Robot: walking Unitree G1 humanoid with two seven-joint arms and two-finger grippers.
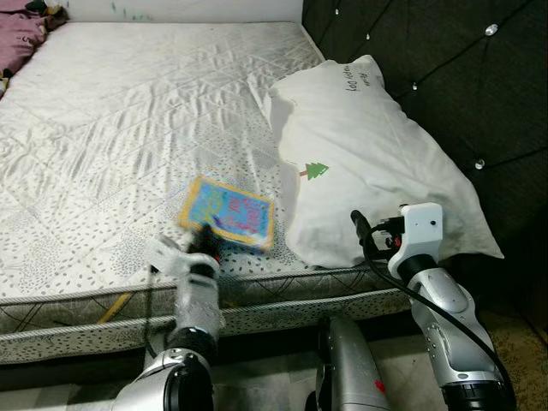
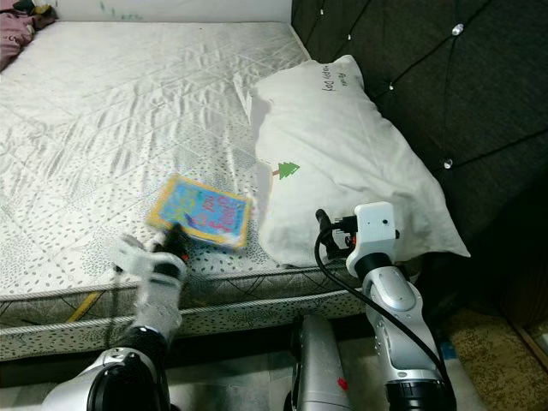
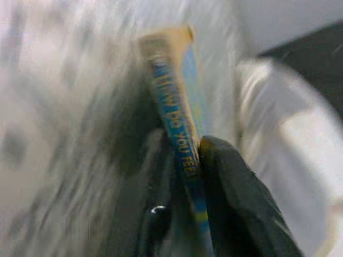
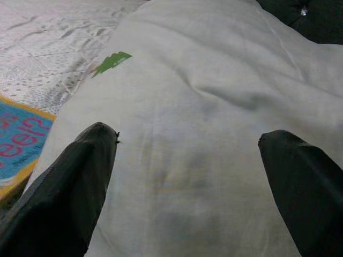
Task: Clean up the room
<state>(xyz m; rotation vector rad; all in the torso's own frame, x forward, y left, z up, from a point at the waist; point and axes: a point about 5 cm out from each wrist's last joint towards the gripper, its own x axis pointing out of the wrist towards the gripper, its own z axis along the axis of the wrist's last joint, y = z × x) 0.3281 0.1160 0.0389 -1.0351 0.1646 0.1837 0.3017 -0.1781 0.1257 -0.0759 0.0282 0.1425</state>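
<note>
Blue book (image 1: 228,211) is clamped between left gripper (image 1: 204,242) fingers above the bed (image 1: 128,128); right gripper (image 4: 193,182) fingers spread wide over the pillow (image 1: 360,154).

Dark tufted headboard (image 1: 445,77) — bare quilted mattress (image 1: 128,111) beside it

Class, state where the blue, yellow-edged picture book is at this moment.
The blue, yellow-edged picture book is pinched by its near edge in the left tool, over the white quilted mattress near its front edge, just left of the white pillow.
</note>
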